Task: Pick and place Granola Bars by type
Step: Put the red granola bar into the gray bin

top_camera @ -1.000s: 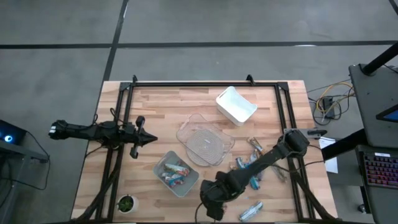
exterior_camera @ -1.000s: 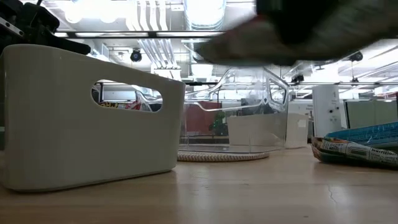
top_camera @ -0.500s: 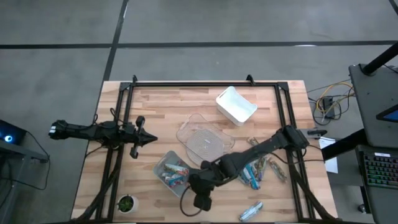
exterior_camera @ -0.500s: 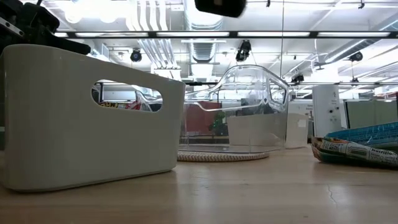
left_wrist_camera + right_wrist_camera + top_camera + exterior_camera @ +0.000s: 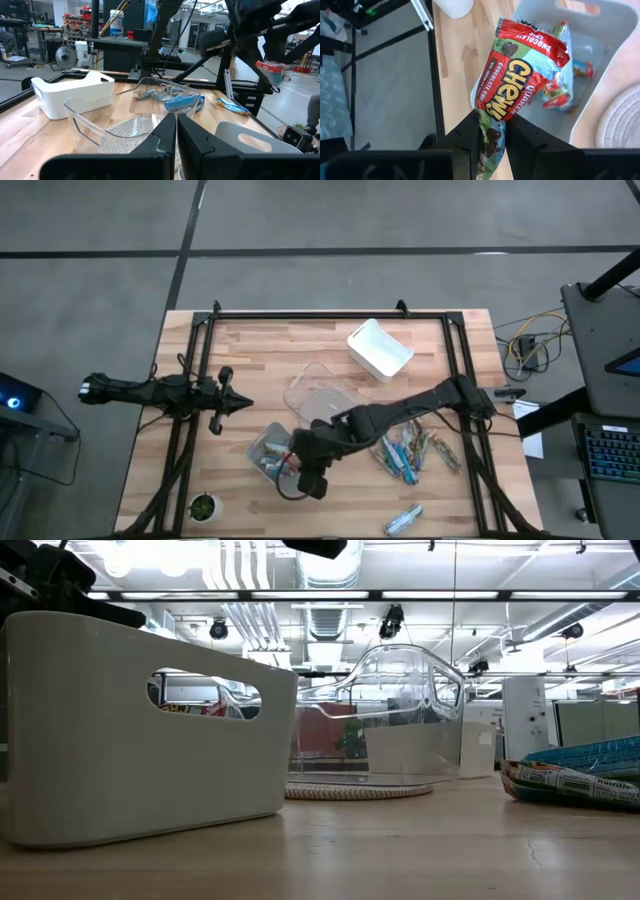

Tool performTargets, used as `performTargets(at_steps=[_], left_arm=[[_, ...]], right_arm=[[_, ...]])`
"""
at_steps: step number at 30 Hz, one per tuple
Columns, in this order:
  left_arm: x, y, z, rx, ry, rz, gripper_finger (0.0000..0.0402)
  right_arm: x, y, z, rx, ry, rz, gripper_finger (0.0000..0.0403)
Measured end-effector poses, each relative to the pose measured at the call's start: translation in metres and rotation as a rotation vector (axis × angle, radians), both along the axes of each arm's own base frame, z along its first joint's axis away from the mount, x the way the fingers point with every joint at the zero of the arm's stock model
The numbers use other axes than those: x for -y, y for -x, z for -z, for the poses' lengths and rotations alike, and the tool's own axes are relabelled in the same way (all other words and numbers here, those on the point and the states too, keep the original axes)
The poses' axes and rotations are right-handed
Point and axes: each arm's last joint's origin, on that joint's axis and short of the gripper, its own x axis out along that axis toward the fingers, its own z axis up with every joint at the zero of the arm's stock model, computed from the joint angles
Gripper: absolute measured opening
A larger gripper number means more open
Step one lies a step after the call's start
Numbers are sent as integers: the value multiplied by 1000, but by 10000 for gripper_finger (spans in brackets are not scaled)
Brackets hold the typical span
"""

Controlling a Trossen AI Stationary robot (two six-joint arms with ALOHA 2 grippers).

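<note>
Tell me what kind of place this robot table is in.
Most likely an open lab or workshop: exposed ceiling ducts and strip lights overhead, shelving and a floor fan in the background, and loose cables beside the wooden table.

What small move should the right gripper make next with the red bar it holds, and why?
Probably ease a little farther over the grey bin and lower before letting go. The right gripper is shut on a red Chewy bar, and the right wrist view shows it hanging near the bin's edge, with similar red-wrapped bars already inside. The left gripper waits at the table's left side.
</note>
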Motion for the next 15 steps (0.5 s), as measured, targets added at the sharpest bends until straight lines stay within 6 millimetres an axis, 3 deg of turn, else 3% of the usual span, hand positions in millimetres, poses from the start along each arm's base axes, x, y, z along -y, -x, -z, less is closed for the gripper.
performTargets(at_steps=[7,15], left_arm=[[0,0,0,0,0,0,0],[0,0,0,0,0,0,0]], right_arm=[[2,-9,1,81,18,-42,68],[4,-23,21,92,33,-51,68]])
